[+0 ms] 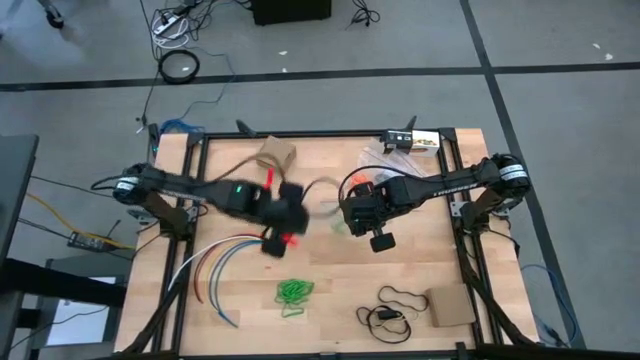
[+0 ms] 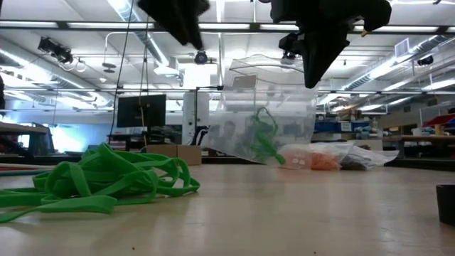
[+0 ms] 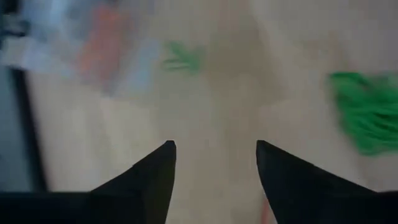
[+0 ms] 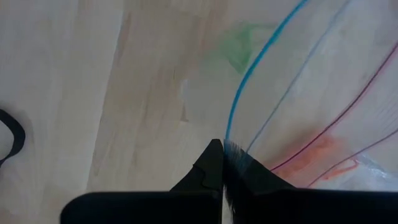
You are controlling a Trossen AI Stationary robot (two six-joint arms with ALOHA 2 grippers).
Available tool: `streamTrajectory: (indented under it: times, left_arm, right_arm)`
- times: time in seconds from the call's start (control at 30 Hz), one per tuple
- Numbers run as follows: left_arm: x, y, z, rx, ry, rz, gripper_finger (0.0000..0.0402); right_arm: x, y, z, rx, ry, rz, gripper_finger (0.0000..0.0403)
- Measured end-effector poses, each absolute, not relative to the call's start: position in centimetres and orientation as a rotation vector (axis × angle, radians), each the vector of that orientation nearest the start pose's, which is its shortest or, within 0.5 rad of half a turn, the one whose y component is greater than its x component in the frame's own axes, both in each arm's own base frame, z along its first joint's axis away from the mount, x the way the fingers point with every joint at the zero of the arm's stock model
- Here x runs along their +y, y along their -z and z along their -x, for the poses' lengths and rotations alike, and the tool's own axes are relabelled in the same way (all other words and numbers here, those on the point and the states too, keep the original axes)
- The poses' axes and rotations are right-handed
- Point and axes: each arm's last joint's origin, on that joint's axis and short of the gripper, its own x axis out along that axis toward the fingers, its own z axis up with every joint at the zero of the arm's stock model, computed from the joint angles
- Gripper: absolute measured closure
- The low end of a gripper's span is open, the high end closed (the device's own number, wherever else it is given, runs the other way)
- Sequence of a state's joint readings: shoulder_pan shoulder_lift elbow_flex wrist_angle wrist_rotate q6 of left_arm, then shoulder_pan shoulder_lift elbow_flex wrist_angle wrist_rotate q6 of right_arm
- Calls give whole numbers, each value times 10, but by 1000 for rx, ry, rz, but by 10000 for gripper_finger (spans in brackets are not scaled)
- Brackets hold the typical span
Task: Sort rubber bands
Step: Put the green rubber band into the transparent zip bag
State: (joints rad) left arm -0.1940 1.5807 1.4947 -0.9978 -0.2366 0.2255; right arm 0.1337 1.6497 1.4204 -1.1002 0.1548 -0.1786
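Nearest me, a heap of bright green rubber bands [image 1: 294, 291] lies on the pale wooden table [image 1: 420, 270]. My left gripper [image 3: 214, 155] hangs spread and empty above the table's middle. My right gripper [image 4: 222, 152] pinches a clear plastic bag [image 2: 266, 117], lifted, holding green bands.

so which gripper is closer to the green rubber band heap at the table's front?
Left. The left gripper hangs just behind the heap of bright green rubber bands, jaws open and empty. The right gripper is farther back and to the right, pinching a clear plastic bag.
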Motion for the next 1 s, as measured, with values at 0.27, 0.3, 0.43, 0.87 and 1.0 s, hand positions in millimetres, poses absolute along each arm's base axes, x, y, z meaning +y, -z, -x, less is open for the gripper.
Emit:
streamTrajectory:
  times: [0.27,0.3,0.43,0.87,1.0]
  left_arm:
    - [-133,-270,-284,969,228,-394,200]
    - [-138,-260,-281,962,230,-374,203]
    - [-146,-218,-269,958,214,-276,213]
    - [-128,-148,-249,937,240,52,274]
    - [-124,-145,-250,914,254,82,289]
  right_arm:
    - [38,-276,-315,1310,-101,351,403]
    - [38,-276,-315,1309,-100,351,403]
    - [38,-276,-315,1307,-100,351,403]
    - [38,-276,-315,1306,-96,345,403]
    - [38,-276,-315,1306,-96,345,403]
